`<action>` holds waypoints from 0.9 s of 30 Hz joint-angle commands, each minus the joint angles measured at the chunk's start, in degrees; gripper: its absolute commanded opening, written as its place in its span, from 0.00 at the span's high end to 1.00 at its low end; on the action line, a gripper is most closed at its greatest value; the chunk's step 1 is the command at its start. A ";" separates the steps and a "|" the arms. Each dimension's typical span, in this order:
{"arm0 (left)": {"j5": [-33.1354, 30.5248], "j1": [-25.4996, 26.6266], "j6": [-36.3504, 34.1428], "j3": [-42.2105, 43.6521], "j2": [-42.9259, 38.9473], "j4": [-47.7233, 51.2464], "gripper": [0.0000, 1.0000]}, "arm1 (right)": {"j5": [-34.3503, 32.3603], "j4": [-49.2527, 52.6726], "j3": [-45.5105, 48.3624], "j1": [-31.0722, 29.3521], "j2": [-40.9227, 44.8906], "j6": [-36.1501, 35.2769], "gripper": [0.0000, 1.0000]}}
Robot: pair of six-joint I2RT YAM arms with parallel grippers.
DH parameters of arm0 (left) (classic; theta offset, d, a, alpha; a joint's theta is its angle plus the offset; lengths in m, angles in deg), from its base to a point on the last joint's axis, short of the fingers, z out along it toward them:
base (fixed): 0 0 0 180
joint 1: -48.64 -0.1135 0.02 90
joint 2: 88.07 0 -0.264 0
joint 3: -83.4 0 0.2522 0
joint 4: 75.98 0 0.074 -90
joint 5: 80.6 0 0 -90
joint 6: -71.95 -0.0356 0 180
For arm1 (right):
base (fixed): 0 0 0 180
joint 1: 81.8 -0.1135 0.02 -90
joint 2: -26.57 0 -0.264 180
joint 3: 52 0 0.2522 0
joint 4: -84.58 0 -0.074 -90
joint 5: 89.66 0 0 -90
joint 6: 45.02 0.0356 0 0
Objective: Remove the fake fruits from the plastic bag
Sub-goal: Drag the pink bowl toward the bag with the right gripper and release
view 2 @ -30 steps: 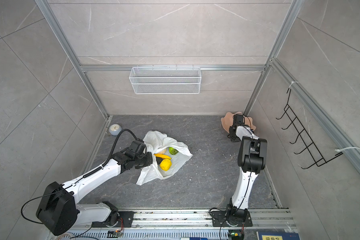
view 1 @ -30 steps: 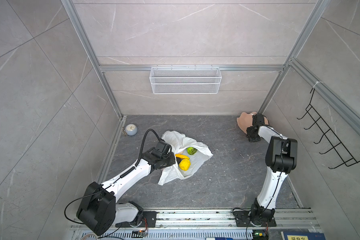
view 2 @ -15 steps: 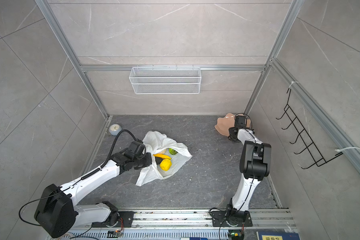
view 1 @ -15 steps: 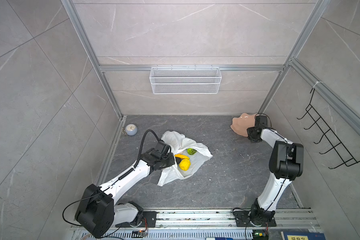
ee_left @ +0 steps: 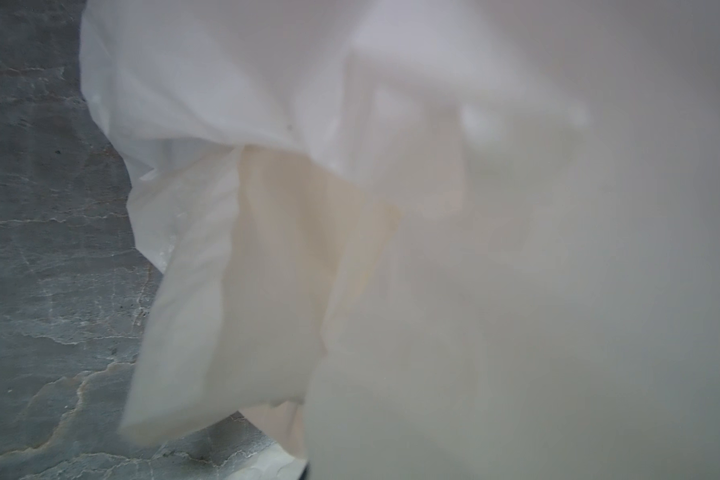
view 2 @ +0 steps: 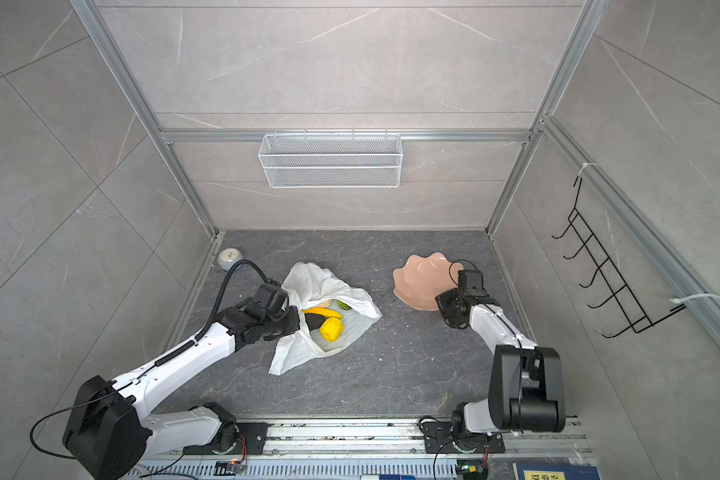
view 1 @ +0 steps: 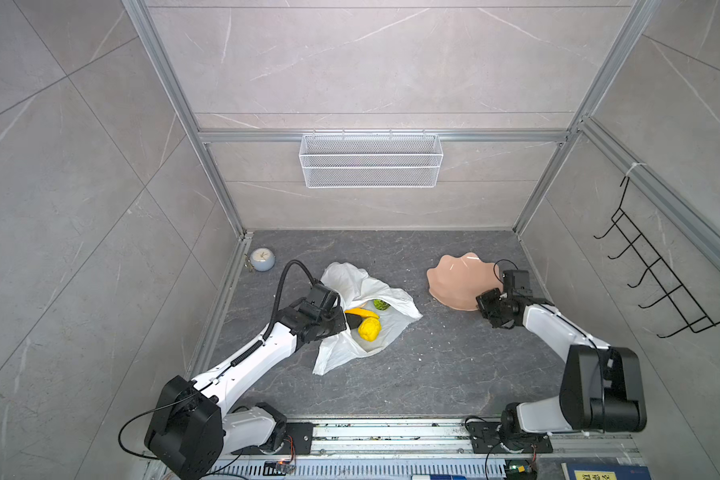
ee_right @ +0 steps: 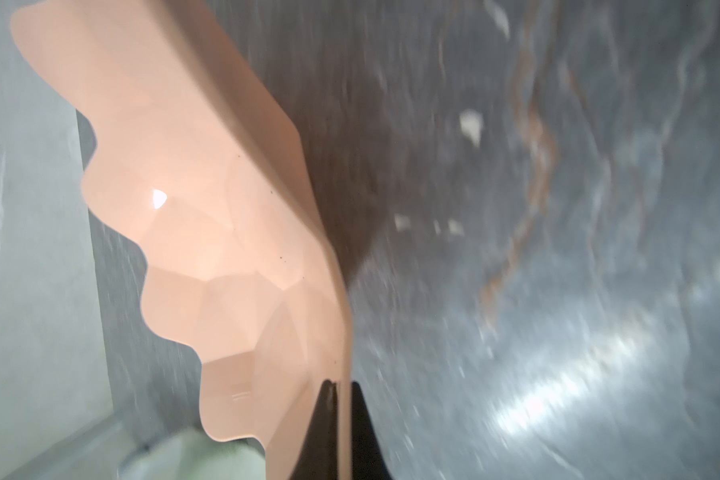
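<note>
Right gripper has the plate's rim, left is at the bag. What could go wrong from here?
1. The right gripper pinches the pink plate only at its rim, and the plate hangs tilted: it may slip or twist out.
2. The left gripper seems to hold only thin film of the plastic bag; a pull could tear it or roll out the bumpy yellow fruit and the banana.
3. The bag covers the left wrist view, hiding that grip.

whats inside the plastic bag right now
In both top views, the plastic bag lies open, showing a yellow banana, a bumpy yellow fruit and a green fruit. The bag's white folds cover the rest, so anything deeper cannot be seen.
</note>
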 commanded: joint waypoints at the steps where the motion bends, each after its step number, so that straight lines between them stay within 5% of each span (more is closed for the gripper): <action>1: -1.88 0.30 0.98 -1.66 -1.29 1.51 1.00 | 2.42 5.65 5.56 -0.16 8.23 -4.33 1.00; 13: -4.12 0.29 1.07 -4.89 1.52 2.99 1.00 | 6.58 23.49 17.72 -1.17 33.07 -7.84 1.00; 27: -5.28 0.27 0.82 -7.36 3.56 4.03 1.00 | 6.43 23.75 21.42 -12.24 33.11 -6.23 0.99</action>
